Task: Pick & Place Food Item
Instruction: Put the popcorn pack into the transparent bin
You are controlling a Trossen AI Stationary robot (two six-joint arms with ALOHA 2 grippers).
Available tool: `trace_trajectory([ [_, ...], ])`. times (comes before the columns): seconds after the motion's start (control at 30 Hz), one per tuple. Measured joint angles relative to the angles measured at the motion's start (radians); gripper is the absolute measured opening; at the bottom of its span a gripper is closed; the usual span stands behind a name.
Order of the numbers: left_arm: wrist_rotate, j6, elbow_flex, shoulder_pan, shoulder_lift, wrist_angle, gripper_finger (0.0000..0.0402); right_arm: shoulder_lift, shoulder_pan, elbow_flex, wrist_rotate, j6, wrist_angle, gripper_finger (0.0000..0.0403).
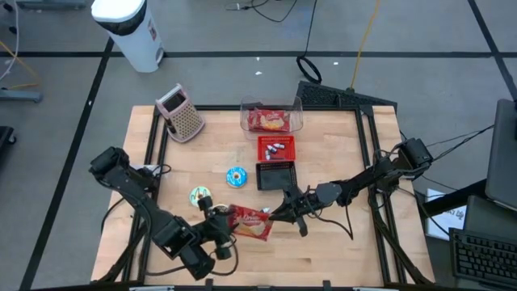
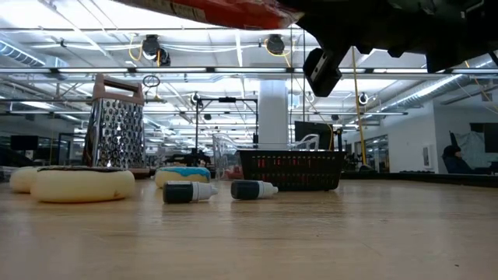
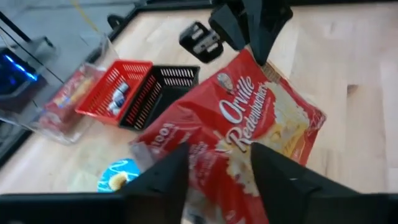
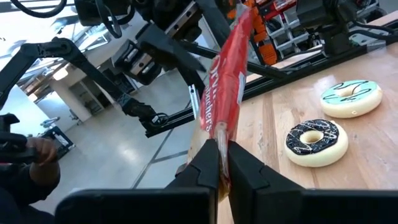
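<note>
A red popcorn bag (image 1: 252, 223) hangs above the table's near middle, between my two grippers. My right gripper (image 1: 273, 215) comes level from the table's right and is shut on the bag's right end. My left gripper (image 3: 217, 168) reaches from the near left and stands open, one finger on each side of the bag's left end (image 3: 211, 155). In the low view the bag (image 2: 210, 12) shows at the top, well clear of the tabletop. My right gripper pinches the bag's end edge (image 4: 219, 134) between its two shut fingers (image 4: 205, 162), reaching level from the table's right. The bag is lifted clear and stretches away from the fingers toward my left gripper. My left gripper's fingers (image 3: 163, 177) stand apart beside the bag; I cannot tell whether they touch it.
A black basket (image 1: 275, 175) and a red basket (image 1: 276, 148) stand just beyond the bag, with a clear container (image 1: 271, 119) farther back. Three doughnuts (image 1: 236, 176) (image 1: 199, 196) lie left of the baskets, and a cheese grater (image 1: 184, 113) is at the far left.
</note>
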Motion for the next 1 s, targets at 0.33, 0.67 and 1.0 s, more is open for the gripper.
trace_trajectory([
  [0.33, 0.285, 0.101, 0.000, 0.024, -0.039, 0.145, 0.0284, 0.000, 0.000, 0.000, -0.005, -0.009, -0.011, 0.0001],
  [0.67, 0.175, 0.285, -0.019, -0.101, -0.181, 0.294, 0.0316, -0.032, 0.023, 0.000, 0.010, -0.156, -0.029, 0.0000],
  [1.0, 0.265, 0.396, -0.357, -0.108, -0.293, 0.804, 0.0306, -0.233, 0.101, 0.000, 0.099, -0.284, -0.355, 0.0001],
])
